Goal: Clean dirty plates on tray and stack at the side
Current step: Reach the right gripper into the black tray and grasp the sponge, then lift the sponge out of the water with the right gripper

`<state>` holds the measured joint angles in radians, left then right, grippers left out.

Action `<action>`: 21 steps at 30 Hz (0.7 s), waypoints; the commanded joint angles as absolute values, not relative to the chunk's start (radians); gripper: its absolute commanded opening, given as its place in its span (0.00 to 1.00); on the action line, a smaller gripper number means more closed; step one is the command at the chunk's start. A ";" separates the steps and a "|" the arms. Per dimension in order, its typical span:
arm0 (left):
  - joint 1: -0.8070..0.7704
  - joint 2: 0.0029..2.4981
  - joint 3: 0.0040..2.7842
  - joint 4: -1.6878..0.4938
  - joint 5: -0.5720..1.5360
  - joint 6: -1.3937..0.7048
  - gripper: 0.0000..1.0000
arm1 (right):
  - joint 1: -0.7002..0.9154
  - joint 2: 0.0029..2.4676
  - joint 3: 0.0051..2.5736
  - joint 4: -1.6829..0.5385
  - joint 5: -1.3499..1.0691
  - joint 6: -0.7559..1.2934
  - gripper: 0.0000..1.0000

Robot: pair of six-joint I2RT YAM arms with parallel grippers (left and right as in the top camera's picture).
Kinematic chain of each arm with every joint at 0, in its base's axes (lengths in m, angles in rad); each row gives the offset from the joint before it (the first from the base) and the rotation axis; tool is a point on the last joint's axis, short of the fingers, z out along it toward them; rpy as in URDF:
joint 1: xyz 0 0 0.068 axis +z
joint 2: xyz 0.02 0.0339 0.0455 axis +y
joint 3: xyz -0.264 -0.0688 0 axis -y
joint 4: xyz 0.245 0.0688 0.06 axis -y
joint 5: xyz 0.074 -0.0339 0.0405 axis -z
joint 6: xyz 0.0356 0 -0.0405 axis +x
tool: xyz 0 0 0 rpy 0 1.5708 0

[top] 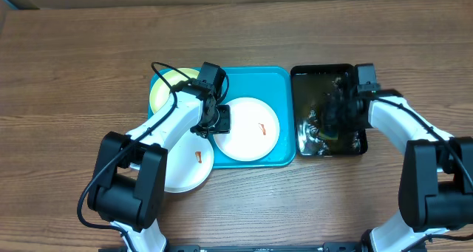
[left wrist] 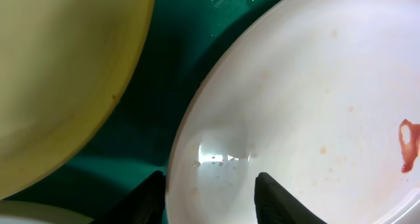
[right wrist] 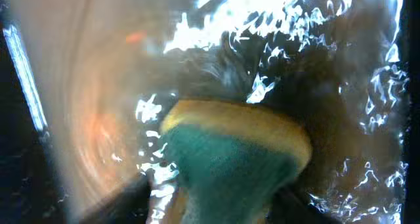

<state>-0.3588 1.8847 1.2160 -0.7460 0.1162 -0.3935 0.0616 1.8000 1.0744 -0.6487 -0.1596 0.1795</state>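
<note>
We think the step now is getting ready to wipe the middle white plate point(top: 247, 130). It lies flat inside the tray point(top: 273, 78), nearer the tray's right end, and it has a red smear point(top: 261, 128) on it.

The left gripper point(left wrist: 210, 181) is down at this plate's edge, on the side toward the tray's left end. Its jaws stand partly apart. One finger is just outside the rim and one is over the plate, and nothing is pinched. To do this well, we think the jaws should close gently on the rim, so the plate cannot slide when it is rubbed.

The right gripper point(right wrist: 223, 198) is off the tray, just past its right end. It is dipped in the black tray point(top: 321, 67) of water. It holds the sponge point(right wrist: 230, 152), yellow and green, squeezed between its fingers. We think the sponge should come up wet but not dripping. Then it should lift over the tray's raised right rim and land right on the smear.

The yellow-green plate point(top: 166, 89) sits in the tray's far left corner, close to the left gripper. The other white plate point(top: 185, 163) is at the tray's near left corner, partly hanging out over the table point(top: 74, 60), and it has a smear too. Both are close to the left arm, so we think a wide swing could bump them.
</note>
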 commanded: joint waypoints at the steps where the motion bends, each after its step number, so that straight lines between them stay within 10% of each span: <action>1: -0.368 1.891 1.211 -0.743 0.122 -0.401 0.46 | 0.068 1.791 1.163 -0.671 -0.198 0.183 0.64; 21: -0.371 1.891 1.211 -0.729 0.121 -0.401 0.47 | 0.078 1.796 1.053 -0.551 -0.084 0.183 0.76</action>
